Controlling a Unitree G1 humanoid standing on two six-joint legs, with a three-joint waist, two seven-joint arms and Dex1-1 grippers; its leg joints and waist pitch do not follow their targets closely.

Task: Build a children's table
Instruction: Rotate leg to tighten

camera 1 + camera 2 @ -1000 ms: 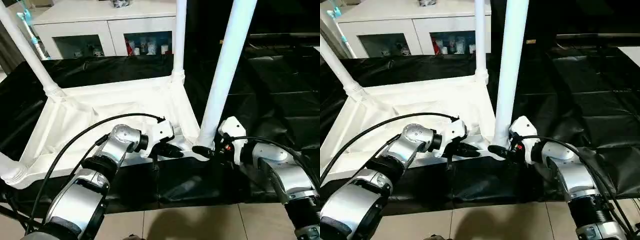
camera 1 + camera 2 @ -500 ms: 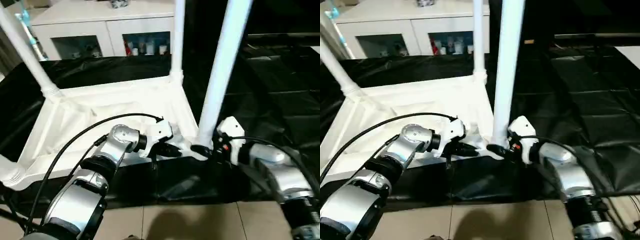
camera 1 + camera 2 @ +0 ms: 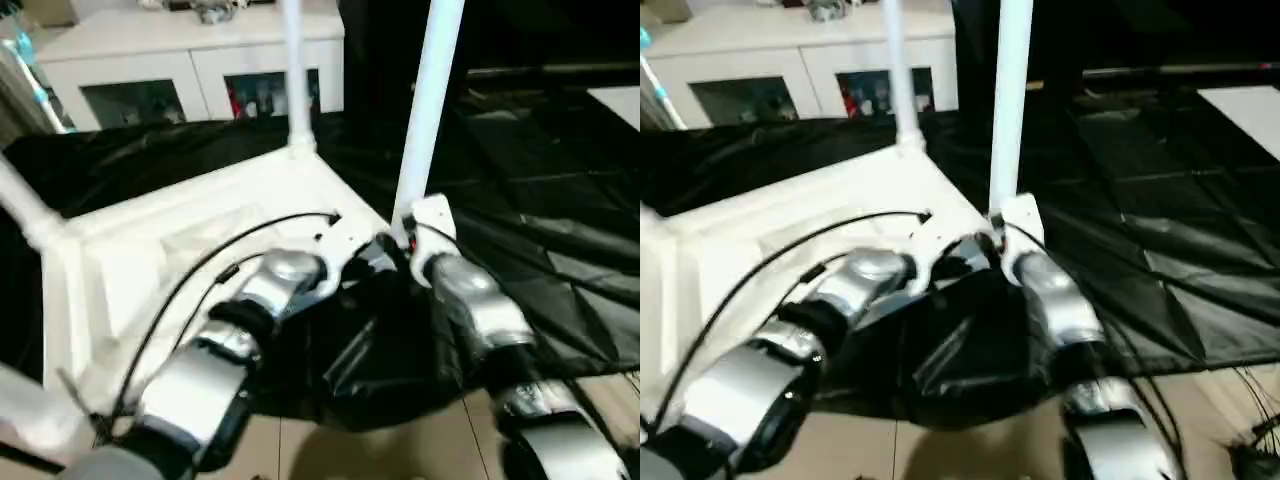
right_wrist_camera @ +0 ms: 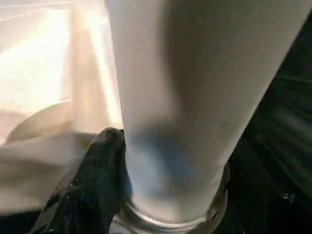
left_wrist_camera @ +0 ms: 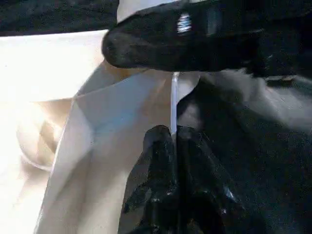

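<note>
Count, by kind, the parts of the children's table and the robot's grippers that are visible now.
Table top: 1
Legs: 4 (far right leg, near right leg, far left leg, near left leg, blurred at the picture's edge)
Grippers: 2 (left gripper, right gripper)
Total: 7

Both arms reach forward, converging — left claw [image 5: 174, 141] pinched closed.
</note>
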